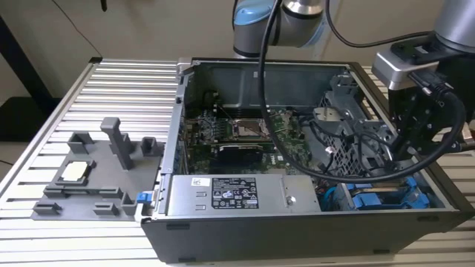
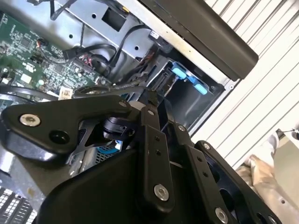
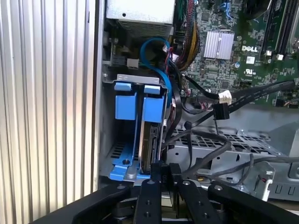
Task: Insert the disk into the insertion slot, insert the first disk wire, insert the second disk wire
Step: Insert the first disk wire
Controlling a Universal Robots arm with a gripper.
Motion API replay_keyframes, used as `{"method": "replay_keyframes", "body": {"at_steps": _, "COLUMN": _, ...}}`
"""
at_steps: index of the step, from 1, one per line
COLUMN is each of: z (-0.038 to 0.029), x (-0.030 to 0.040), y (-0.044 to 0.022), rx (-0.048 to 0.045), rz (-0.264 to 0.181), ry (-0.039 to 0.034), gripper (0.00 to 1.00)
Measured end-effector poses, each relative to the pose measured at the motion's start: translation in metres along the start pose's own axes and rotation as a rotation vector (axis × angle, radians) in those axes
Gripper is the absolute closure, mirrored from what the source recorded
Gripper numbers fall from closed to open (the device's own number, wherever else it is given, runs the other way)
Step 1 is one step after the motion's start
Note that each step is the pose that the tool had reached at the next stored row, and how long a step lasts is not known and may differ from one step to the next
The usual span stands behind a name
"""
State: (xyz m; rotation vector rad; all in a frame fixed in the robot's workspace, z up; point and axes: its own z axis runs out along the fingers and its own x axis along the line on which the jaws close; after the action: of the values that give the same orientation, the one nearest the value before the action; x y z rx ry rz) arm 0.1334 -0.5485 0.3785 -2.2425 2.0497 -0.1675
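Off at the exterior view's left, on the slatted metal table [image 1: 126, 94]: a grey fixture tray [image 1: 111, 178], posts upright, one small pale part lying in a pocket. Just beside the tray's right end, a small blue piece [image 1: 141, 197] close against the corner of the open computer case [image 1: 297, 239]. Further right, inside the case: green motherboard [image 1: 245, 130] flat on the case's floor, and nearer the camera the grey power-supply box [image 1: 226, 194], white label facing up. Right of that box, loose black cables [image 1: 326, 136] draped by a perforated metal cage [image 1: 349, 142], then the drive bay [image 1: 386, 199] in the near right corner, bright blue plastic showing. Over that corner, at the exterior view's right, the arm [image 1: 449, 28], hanging above the bay. Seen in the first wrist view: the disk [image 3: 152, 137] standing on edge in the bay, seated in its slot with blue carrier plastic around it, a second blue carrier [image 3: 125, 107] just beside it. Near the cage, a black cable ending in a white connector [image 3: 224, 96], apart from the disk. Gripper [image 3: 162, 168] right at the disk's near edge, fingers closed to a small gap; contact with the disk hard to tell. Same closed posture in the second wrist view.
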Motion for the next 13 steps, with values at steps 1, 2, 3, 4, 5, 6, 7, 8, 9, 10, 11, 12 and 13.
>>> {"method": "replay_keyframes", "body": {"at_steps": 1, "z": 0.0002, "x": 0.0005, "y": -0.0002, "rx": -0.0002, "rz": 0.001, "ry": -0.0068, "gripper": 0.81}}
{"method": "replay_keyframes", "body": {"at_steps": 2, "z": 0.0003, "x": 0.0011, "y": -0.0005, "rx": -0.0006, "rz": 0.002, "ry": -0.0132, "gripper": 0.81}}
{"method": "replay_keyframes", "body": {"at_steps": 3, "z": 0.0005, "x": 0.0017, "y": -0.0008, "rx": -0.0015, "rz": 0.003, "ry": -0.0190, "gripper": 0.81}}
{"method": "replay_keyframes", "body": {"at_steps": 4, "z": 0.0006, "x": 0.0025, "y": -0.0011, "rx": -0.0028, "rz": 0.004, "ry": -0.0237, "gripper": 0.81}}
{"method": "replay_keyframes", "body": {"at_steps": 5, "z": 0.0007, "x": 0.0035, "y": -0.0016, "rx": -0.0048, "rz": 0.004, "ry": -0.0271, "gripper": 0.81}}
{"method": "replay_keyframes", "body": {"at_steps": 6, "z": 0.0009, "x": 0.0045, "y": -0.0022, "rx": -0.0075, "rz": 0.005, "ry": -0.0290, "gripper": 0.81}}
{"method": "replay_keyframes", "body": {"at_steps": 7, "z": 0.0010, "x": 0.0056, "y": -0.0029, "rx": -0.0120, "rz": 0.005, "ry": -0.0299, "gripper": 0.81}}
{"method": "replay_keyframes", "body": {"at_steps": 8, "z": 0.0012, "x": 0.0068, "y": -0.0037, "rx": -0.0194, "rz": 0.005, "ry": -0.0307, "gripper": 0.81}}
{"method": "replay_keyframes", "body": {"at_steps": 9, "z": 0.0013, "x": 0.0079, "y": -0.0046, "rx": -0.0280, "rz": 0.005, "ry": -0.0314, "gripper": 0.81}}
{"method": "replay_keyframes", "body": {"at_steps": 10, "z": 0.0014, "x": 0.0090, "y": -0.0056, "rx": -0.0366, "rz": 0.005, "ry": -0.0321, "gripper": 0.81}}
{"method": "replay_keyframes", "body": {"at_steps": 11, "z": 0.0016, "x": 0.0101, "y": -0.0067, "rx": -0.0456, "rz": 0.005, "ry": -0.0330, "gripper": 0.81}}
{"method": "replay_keyframes", "body": {"at_steps": 12, "z": 0.0019, "x": 0.0111, "y": -0.0079, "rx": -0.0546, "rz": 0.005, "ry": -0.0338, "gripper": 0.81}}
{"method": "replay_keyframes", "body": {"at_steps": 13, "z": 0.0020, "x": 0.0122, "y": -0.0092, "rx": -0.0634, "rz": 0.005, "ry": -0.0345, "gripper": 0.81}}
